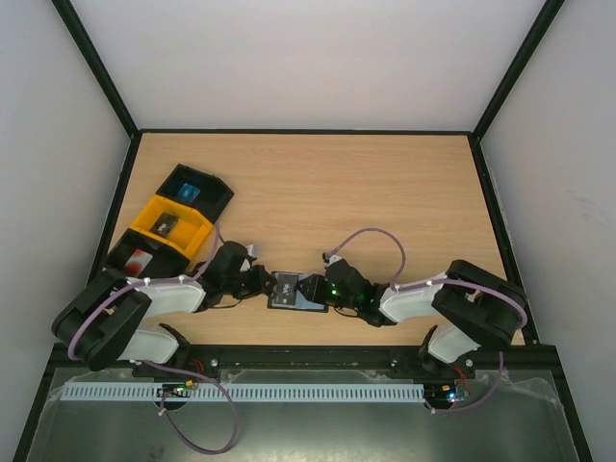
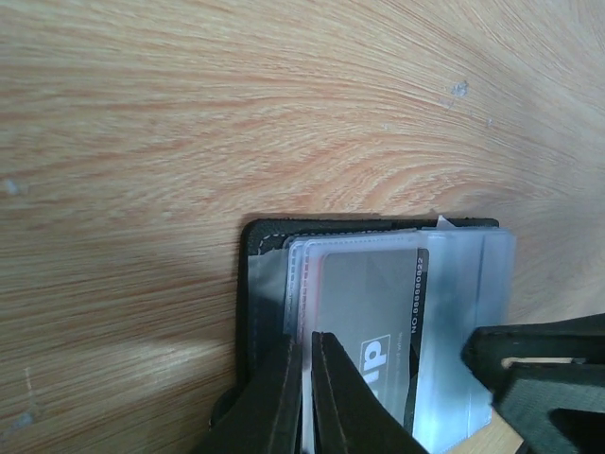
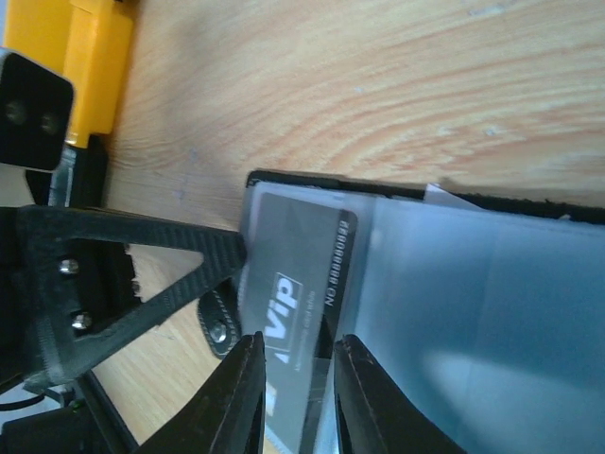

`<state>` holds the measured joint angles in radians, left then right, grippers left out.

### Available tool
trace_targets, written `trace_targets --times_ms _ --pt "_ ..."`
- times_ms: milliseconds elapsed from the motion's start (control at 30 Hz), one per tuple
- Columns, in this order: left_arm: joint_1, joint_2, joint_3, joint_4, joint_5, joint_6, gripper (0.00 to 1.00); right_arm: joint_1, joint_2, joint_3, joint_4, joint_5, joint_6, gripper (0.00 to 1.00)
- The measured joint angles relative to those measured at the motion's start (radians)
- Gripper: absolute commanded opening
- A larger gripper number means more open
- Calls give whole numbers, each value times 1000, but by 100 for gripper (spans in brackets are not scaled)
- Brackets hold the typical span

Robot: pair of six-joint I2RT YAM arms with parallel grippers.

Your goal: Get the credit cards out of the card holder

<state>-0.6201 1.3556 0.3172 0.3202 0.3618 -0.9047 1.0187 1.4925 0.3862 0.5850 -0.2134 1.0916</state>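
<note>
The black card holder (image 1: 287, 292) lies open on the wooden table between my two grippers. Its clear plastic sleeves fan out in the left wrist view (image 2: 463, 284). A dark grey "VIP" credit card (image 2: 373, 303) sits in a sleeve and also shows in the right wrist view (image 3: 293, 274). My left gripper (image 2: 310, 378) is pinched shut on the edge of a clear sleeve at the holder's left side. My right gripper (image 3: 301, 378) is open, its jaws apart over the grey card's lower end. A blue card (image 1: 188, 192) and a red card (image 1: 138, 258) lie in trays.
Three open trays stand in a row at the left: a black one (image 1: 212, 191), a yellow one (image 1: 183, 231) holding a dark card, and another black one (image 1: 123, 258). The yellow tray shows in the right wrist view (image 3: 76, 57). Black frame rails border the table.
</note>
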Motion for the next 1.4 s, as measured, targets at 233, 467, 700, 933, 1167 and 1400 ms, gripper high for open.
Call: trace_targets --times_ms 233,467,700,933,1167,1400 --pt "2 -4 -9 4 -4 7 3 1 97 17 35 -17 13 21" --pt "3 -9 -27 27 -4 7 3 2 141 35 72 -18 16 18" --pt "3 -9 -38 48 -3 6 3 2 145 35 87 -8 20 15" --pt "3 -9 -42 56 -4 6 3 2 156 30 113 -1 20 14" --pt "3 -3 -45 68 -3 6 3 2 167 30 129 14 19 6" --pt "3 7 -45 82 -4 6 3 2 168 29 129 31 16 2"
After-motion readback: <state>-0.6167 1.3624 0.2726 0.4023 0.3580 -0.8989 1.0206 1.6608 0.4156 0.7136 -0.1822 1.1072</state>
